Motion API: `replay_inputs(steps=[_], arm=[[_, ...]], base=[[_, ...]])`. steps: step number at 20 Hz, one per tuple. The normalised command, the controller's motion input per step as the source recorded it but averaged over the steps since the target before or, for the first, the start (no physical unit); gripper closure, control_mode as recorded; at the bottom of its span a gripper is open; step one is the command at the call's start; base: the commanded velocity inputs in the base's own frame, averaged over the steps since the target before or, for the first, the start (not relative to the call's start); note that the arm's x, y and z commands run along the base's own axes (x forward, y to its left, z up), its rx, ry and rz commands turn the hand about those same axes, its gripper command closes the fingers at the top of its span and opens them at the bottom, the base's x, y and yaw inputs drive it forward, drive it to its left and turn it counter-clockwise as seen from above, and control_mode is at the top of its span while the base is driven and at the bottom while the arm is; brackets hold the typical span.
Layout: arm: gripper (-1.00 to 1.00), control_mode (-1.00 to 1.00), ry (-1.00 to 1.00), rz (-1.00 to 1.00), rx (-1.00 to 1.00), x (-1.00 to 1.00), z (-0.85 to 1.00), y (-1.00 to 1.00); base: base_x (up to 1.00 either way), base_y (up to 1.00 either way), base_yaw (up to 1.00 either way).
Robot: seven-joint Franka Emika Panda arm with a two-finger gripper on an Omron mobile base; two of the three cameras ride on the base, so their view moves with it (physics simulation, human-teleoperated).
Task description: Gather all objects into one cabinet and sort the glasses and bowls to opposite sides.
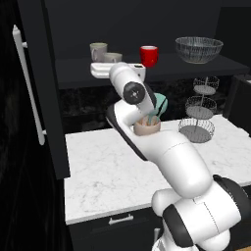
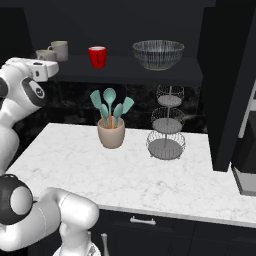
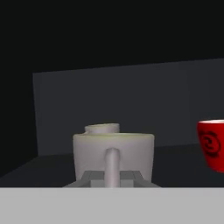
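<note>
My gripper (image 3: 113,177) is shut on the handle of a pale mug (image 3: 113,151) standing on the black cabinet's dark shelf (image 1: 196,68). The hand reaches in at the shelf's left end, gripper (image 1: 113,63) (image 2: 46,62) just below the held mug (image 1: 112,57) (image 2: 46,55). A second pale mug (image 1: 98,50) (image 2: 60,50) (image 3: 103,128) stands close behind it. The red mug (image 1: 149,55) (image 2: 97,56) (image 3: 212,144) is at mid-shelf. The wire-mesh bowl (image 1: 198,49) (image 2: 158,54) sits at the right end. The cabinet door (image 1: 46,98) with its white bar handle (image 1: 29,83) hangs open at left.
Below the shelf, a white marble counter (image 1: 108,166) carries a beige utensil pot (image 2: 111,132) with teal spoons and a tiered wire stand (image 2: 167,125). My arm partly covers the pot (image 1: 147,126). The cabinet's right door (image 2: 225,85) stands open beside the stand.
</note>
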Motion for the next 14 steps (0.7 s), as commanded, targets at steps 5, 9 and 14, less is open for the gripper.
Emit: replay_inputs(steps=[5, 9, 14], arm=[[1.00, -1.00, 0.00, 0.04, 0.00, 0.18, 0.00, 0.10], [1.00, -1.00, 0.00, 0.00, 0.00, 0.29, 0.00, 0.00], [1.00, -1.00, 0.00, 0.00, 0.00, 0.07, -0.19, 0.00]], base=[[0.00, 0.00, 0.00], [0.00, 0.00, 0.00], [0.00, 0.00, 0.00]])
